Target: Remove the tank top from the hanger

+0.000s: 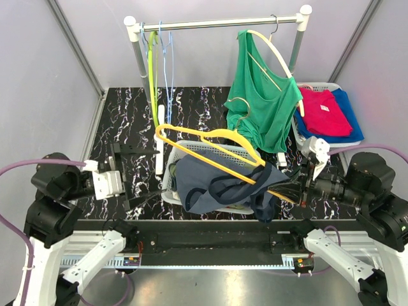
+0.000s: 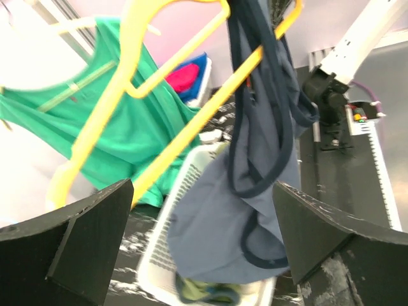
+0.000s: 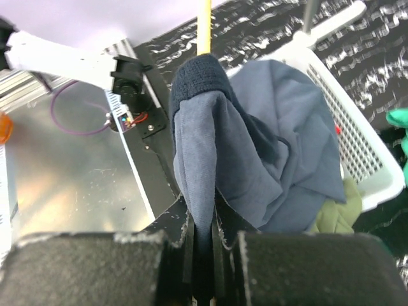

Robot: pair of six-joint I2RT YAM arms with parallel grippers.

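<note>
Desk [image 1: 191, 102], black marbled. Laundry basket [image 1: 167, 182], near edge, centre: holds an olive garment [image 3: 335, 217]. Second basket [image 1: 319, 85], far right corner: red garment [image 1: 325, 113], blue garment [image 1: 352, 126]. Navy tank top [image 1: 210, 188]: draped on yellow hanger [image 1: 210, 136] over the near basket. Right tool [image 3: 203, 217]: pinching hanger end through cloth. Left tool [image 1: 139, 177]: spread. I judge stripping underway; next I'd grip a strap, pull leftward.

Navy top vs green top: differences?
Navy top is bunched on a yellow hanger, off the rail, over the basket; green top hangs spread from the rail on a pale hanger. Right gripper pinches the navy top; nothing holds the green top. Both are on hangers.
</note>
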